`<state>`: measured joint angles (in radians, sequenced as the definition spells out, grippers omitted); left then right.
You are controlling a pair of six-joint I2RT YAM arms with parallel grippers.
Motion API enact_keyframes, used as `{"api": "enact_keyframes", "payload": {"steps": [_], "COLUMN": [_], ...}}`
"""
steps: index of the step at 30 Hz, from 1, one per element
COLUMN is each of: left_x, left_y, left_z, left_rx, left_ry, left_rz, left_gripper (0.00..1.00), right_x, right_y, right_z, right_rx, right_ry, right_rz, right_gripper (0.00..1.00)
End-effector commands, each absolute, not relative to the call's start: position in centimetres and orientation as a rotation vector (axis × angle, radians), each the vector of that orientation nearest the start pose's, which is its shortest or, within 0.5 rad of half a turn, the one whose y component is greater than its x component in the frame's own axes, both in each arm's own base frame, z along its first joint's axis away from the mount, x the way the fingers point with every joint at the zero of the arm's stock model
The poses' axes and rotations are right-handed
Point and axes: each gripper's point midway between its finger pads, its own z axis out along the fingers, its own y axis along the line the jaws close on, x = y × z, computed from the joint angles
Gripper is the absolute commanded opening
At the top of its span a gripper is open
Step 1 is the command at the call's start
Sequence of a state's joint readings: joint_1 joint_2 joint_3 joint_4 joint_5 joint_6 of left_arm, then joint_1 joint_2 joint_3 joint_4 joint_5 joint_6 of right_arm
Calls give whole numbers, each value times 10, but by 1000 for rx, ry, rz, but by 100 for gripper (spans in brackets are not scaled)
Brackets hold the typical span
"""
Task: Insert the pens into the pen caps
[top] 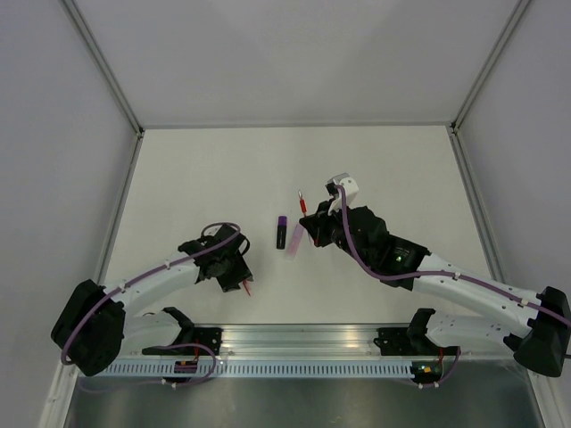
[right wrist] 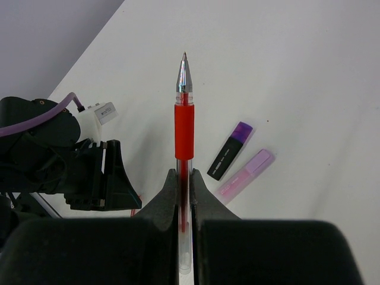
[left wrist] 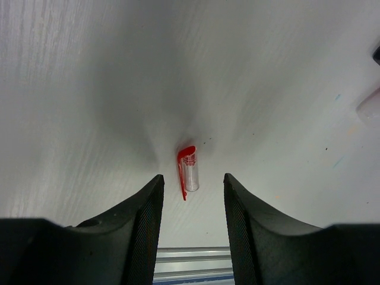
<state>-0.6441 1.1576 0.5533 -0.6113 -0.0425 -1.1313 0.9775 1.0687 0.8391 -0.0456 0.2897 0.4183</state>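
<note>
**Top view:** fixed high above and behind the arm bases [top: 192,343], facing down on the whole counter [top: 196,178] from a distance. The pink marker [top: 293,241] sits near centre.

**Left wrist view:** low and close over the counter, facing out between the fingers of the left end effector [left wrist: 193,193] at the red cap [left wrist: 189,169]. The top view places this cap left of the pink marker, nearer the bases.

**Right wrist view:** close and raised, facing along the red pen [right wrist: 184,124] clamped in the right end effector [right wrist: 184,178]. The pink marker [right wrist: 246,172] lies right of the pen. This view shares the pink marker and the left end effector [right wrist: 110,175] with the top view.
</note>
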Motion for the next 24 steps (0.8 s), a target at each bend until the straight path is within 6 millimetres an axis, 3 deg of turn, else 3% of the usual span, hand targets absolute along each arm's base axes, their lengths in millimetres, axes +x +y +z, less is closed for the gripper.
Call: {"api": "enact_keyframes", "payload": {"steps": [1, 8, 24], "left_x": [160, 151, 149], "left_y": [-157, -144, -157], "left_z": [30, 29, 19], "left_rx": [-928, -990, -1009], "left_ry": [2745, 2763, 2802], "left_rz": [-304, -121, -61], "left_gripper": [50, 49, 42], "right_x": [238, 239, 237], "right_y": [286, 284, 283], "right_z": [249, 252, 253], "right_rx": [-305, -301, -307], "right_ry": [1844, 1836, 1836], "right_rz": [699, 695, 699], "right_gripper": [0, 0, 0]}}
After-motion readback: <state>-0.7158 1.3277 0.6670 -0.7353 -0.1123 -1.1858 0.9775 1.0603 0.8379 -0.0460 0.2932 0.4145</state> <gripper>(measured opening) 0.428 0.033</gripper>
